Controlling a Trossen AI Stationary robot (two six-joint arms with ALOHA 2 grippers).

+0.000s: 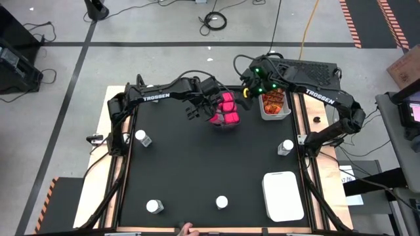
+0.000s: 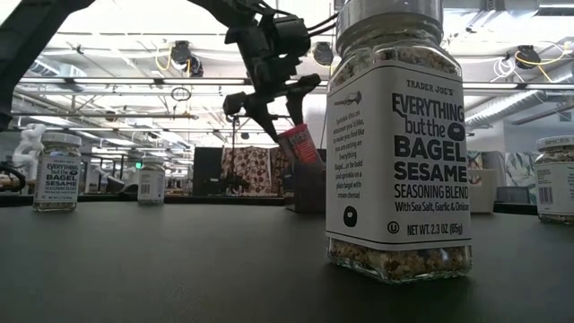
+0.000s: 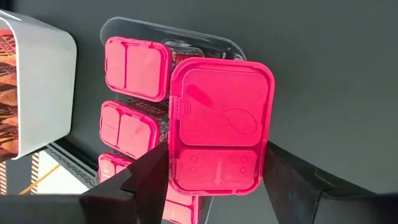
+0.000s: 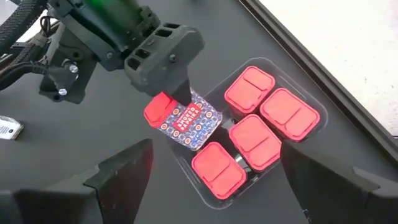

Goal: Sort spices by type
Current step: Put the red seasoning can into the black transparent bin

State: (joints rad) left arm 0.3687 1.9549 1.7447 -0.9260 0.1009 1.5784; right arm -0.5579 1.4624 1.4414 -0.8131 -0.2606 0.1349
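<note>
Pink cube-like plastic spice pack (image 3: 221, 127) | gripped by left end effector (image 3: 214, 180), half-closed, above clear tray (image 4: 249, 68) of four packs, counter's far side | right end effector (image 4: 211, 186) wide open, empty | risk: tilted pack catches neighbours, jams.

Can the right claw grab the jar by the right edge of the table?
Probably yes. The right claw is open and holds nothing, and that jar stands alone on bare mat on the right arm's side, with nothing between. The left claw is busy far off, holding a pink pack over the tray.
</note>
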